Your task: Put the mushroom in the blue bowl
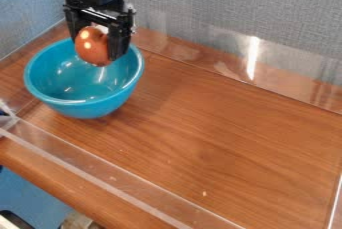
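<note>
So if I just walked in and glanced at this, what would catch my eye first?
Probably the big blue bowl at the far left of the wooden table. Right above its back rim hangs the black gripper, pointing down, with the small orange-brown mushroom between its fingers, over the bowl. Clear plastic walls edge the table.
</note>
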Controlling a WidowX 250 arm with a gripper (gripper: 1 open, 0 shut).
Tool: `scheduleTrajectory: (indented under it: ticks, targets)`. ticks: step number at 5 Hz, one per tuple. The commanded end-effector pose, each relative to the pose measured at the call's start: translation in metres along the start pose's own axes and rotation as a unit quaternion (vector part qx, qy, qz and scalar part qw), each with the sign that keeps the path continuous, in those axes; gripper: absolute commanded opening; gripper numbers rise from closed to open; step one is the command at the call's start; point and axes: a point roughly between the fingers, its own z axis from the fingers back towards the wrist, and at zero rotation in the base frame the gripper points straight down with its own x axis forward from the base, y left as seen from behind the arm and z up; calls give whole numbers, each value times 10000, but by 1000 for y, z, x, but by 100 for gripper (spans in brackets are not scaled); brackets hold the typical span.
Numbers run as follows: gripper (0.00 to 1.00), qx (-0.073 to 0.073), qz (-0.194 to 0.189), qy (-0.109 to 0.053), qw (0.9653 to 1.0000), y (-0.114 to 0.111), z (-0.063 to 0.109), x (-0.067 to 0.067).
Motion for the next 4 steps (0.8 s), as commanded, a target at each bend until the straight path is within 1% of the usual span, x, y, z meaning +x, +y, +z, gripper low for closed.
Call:
scheduleTrajectory:
  ticks: [1,4]
  targets:
    - [100,194,-6,-427,9989,-2,30,-2]
    - [100,274,6,-395,9988,-5,36,-5]
